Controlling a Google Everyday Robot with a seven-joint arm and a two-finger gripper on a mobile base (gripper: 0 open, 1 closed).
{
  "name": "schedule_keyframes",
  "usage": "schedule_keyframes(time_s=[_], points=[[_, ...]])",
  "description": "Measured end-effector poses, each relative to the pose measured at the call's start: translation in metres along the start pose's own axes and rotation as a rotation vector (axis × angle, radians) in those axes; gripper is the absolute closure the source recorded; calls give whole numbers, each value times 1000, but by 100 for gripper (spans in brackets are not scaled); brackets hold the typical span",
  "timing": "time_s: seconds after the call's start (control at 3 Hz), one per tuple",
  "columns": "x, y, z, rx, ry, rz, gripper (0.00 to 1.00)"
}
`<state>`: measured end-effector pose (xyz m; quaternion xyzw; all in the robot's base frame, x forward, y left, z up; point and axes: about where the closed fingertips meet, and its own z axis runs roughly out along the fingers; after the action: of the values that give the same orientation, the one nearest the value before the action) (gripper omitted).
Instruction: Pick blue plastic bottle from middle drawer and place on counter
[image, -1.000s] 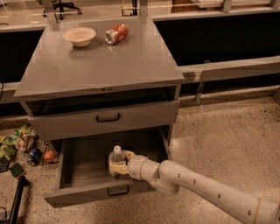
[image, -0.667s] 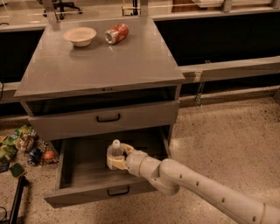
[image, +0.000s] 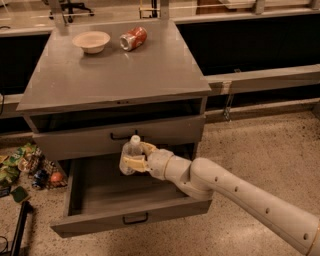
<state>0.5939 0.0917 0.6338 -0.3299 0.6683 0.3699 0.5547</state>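
My gripper (image: 134, 156) is shut on the blue plastic bottle (image: 130, 153), a small clear bottle with a white cap, held upright. The bottle hangs above the open middle drawer (image: 100, 192), level with the front of the closed drawer above it. The drawer's grey inside is bare. The counter (image: 115, 75) is the flat grey cabinet top, above and behind the bottle. My arm reaches in from the lower right.
A cream bowl (image: 91, 41) and a crushed red soda can (image: 133, 38) lie at the back of the counter. Colourful litter (image: 22, 167) lies on the floor left of the cabinet. A long grey ledge (image: 265, 77) runs to the right.
My gripper has risen with the bottle, from just above the drawer floor to the height of the drawer front above.
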Motion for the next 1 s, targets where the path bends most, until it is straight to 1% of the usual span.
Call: schedule_keyframes(time_s=[0.33,0.67,1.0], points=[[-40,-8,-16,-1,-48,49,100],[-78,-9,-38,-18,-88,60,100],[-80,-8,-37,-24,-90,58,100]])
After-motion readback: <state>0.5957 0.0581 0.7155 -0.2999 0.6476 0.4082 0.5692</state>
